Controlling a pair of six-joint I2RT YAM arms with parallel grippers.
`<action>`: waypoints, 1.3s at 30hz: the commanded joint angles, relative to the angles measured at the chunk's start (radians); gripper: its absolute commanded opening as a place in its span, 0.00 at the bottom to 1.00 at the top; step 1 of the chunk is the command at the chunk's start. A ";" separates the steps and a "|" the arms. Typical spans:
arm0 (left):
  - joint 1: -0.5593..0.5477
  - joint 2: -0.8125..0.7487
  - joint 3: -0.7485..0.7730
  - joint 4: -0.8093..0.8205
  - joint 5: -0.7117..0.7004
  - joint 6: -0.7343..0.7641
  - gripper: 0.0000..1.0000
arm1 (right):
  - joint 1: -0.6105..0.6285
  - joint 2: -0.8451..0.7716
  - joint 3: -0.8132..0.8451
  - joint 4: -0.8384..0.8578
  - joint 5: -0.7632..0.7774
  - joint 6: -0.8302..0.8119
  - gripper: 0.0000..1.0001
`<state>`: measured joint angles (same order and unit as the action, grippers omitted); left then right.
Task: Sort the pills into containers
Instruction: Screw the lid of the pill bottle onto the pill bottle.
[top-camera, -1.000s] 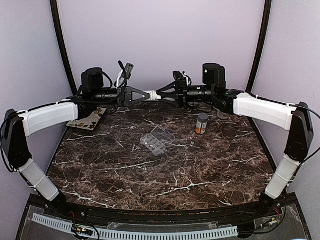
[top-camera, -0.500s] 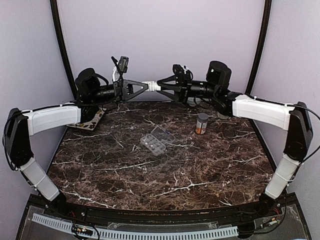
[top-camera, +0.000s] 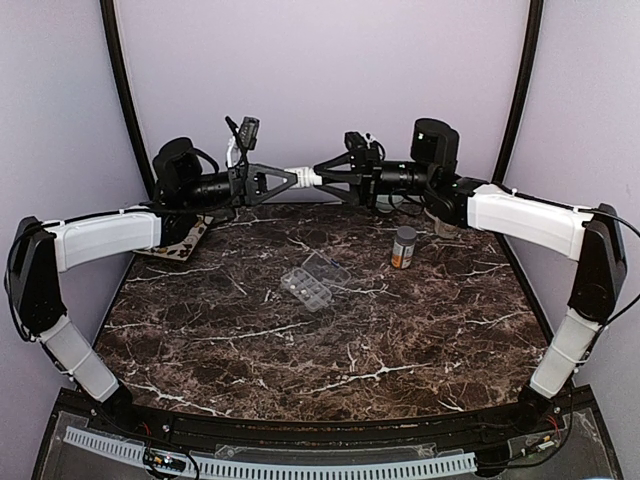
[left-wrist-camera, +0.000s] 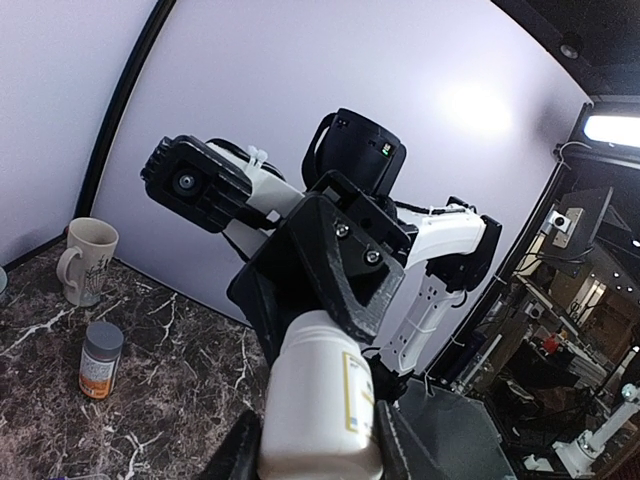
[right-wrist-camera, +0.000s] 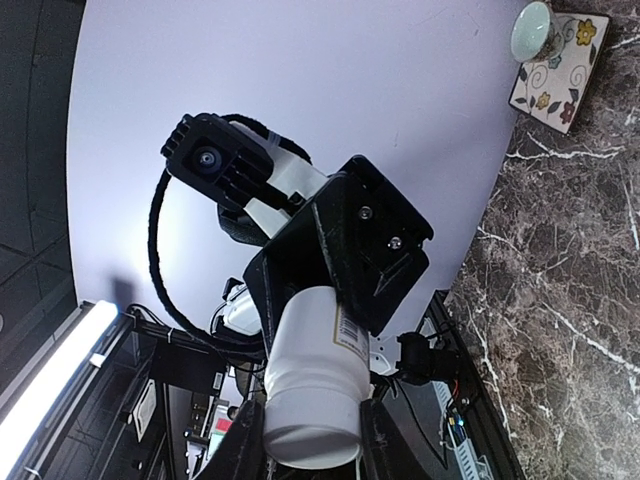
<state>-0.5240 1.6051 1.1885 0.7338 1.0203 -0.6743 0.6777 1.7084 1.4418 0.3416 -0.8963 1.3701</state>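
A small white bottle (top-camera: 305, 177) hangs level in the air above the table's back edge, held between both arms. My left gripper (top-camera: 291, 179) is shut on its labelled body (left-wrist-camera: 318, 400). My right gripper (top-camera: 321, 176) is shut on its cap end (right-wrist-camera: 312, 390). Each wrist view shows the other gripper facing it across the bottle. The clear organiser box (top-camera: 312, 283), whose compartments are the containers, lies on the table's middle with its lid open. The pills are hidden; I cannot tell if any lie in the box.
An amber bottle (top-camera: 403, 247) with a grey cap stands right of the box, also seen as the amber bottle (left-wrist-camera: 101, 360) from the left wrist. A mug (left-wrist-camera: 85, 260) stands behind it. A flowered mat (top-camera: 178, 240) with a cup (right-wrist-camera: 530, 30) lies back left.
Both grippers have risen a little with the white bottle between them. The left arm's elbow has hardly moved. In the last half second almost nothing moved.
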 joint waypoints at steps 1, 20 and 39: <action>-0.085 -0.020 -0.009 -0.190 0.069 0.151 0.00 | 0.055 0.010 0.063 -0.037 0.044 0.006 0.00; -0.085 -0.082 -0.076 -0.271 0.089 0.309 0.00 | 0.083 0.000 -0.040 0.100 0.070 0.237 0.00; -0.085 -0.044 -0.139 0.067 0.110 0.016 0.00 | 0.084 -0.046 0.003 -0.079 0.098 0.066 0.20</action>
<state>-0.5335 1.5463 1.0668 0.7624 1.0370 -0.6098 0.7174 1.6657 1.3861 0.2489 -0.8635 1.5116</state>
